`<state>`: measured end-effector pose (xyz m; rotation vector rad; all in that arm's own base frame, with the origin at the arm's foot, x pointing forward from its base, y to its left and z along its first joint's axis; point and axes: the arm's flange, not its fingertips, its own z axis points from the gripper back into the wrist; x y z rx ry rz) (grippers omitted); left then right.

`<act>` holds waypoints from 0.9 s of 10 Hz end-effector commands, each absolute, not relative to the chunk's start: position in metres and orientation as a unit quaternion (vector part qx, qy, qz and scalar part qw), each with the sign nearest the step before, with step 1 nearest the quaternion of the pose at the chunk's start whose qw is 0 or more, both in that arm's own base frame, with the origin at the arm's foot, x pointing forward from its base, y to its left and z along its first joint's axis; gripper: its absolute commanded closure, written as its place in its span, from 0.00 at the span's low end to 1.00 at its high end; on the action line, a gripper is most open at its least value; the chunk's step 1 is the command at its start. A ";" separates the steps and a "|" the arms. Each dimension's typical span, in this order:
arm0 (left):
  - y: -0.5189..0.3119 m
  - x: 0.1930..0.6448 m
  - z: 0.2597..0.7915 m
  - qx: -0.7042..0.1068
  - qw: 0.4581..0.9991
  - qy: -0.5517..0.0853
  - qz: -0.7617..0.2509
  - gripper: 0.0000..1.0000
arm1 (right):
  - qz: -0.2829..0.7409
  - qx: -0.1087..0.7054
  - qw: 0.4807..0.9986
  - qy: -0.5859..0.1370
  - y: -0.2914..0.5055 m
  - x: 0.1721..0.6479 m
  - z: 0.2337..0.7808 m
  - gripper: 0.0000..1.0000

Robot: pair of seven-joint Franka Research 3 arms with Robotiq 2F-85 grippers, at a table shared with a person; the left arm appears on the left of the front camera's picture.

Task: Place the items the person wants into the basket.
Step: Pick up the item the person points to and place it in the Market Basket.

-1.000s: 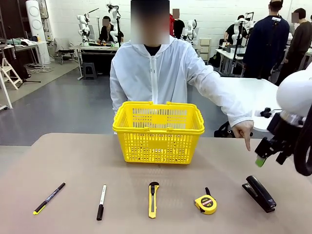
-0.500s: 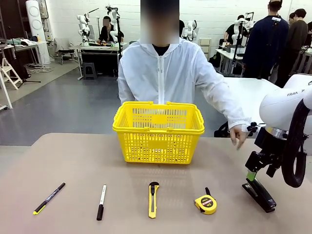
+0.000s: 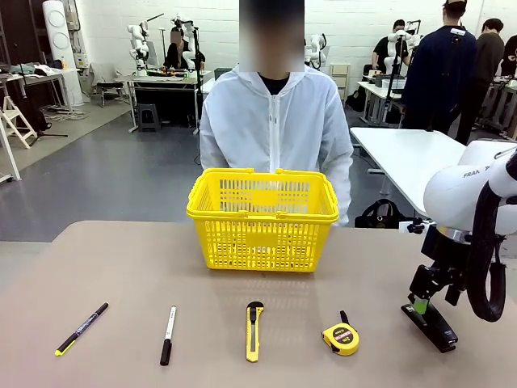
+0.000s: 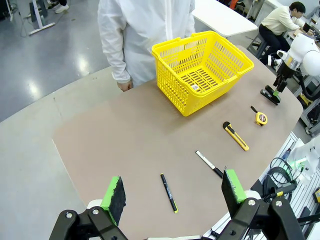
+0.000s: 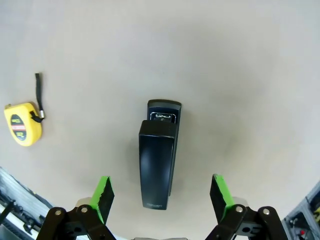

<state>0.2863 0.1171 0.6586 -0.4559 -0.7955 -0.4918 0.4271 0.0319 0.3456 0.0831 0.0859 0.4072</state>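
On the near left of the table lie the black pen with a yellow tip [image 3: 81,329] and the white marker with a black cap [image 3: 168,335], both untouched. The yellow basket [image 3: 262,218] stands at the far middle, in front of the person in a white jacket [image 3: 275,129], whose arms hang down. My right gripper [image 3: 418,307] hovers open just above a black stapler [image 3: 430,322]. In the right wrist view the stapler [image 5: 159,155] lies between the spread fingers of that gripper [image 5: 161,192]. My left gripper [image 4: 173,189] stays open high above the table, tilted toward the black pen [image 4: 169,193].
A yellow-black utility knife [image 3: 254,331] and a yellow tape measure [image 3: 341,337] lie in the front row between the marker and the stapler. The tape measure [image 5: 22,123] is well left of the right fingers. People in dark clothes stand at other tables behind.
The person's hand, which pointed down at the stapler, has drawn back to their side. My right gripper has come down and leftward to just above the stapler.
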 end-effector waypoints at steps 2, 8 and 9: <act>0.120 0.285 0.657 -0.218 0.864 -0.383 -0.243 0.00 | 0.212 0.019 0.976 0.050 0.029 0.434 0.333 0.00; 0.120 0.285 0.657 -0.218 0.864 -0.383 -0.243 0.00 | 0.210 0.029 0.975 0.073 0.024 0.435 0.336 0.00; 0.120 0.285 0.657 -0.218 0.864 -0.383 -0.243 0.00 | 0.209 0.027 0.974 0.078 0.023 0.437 0.334 0.00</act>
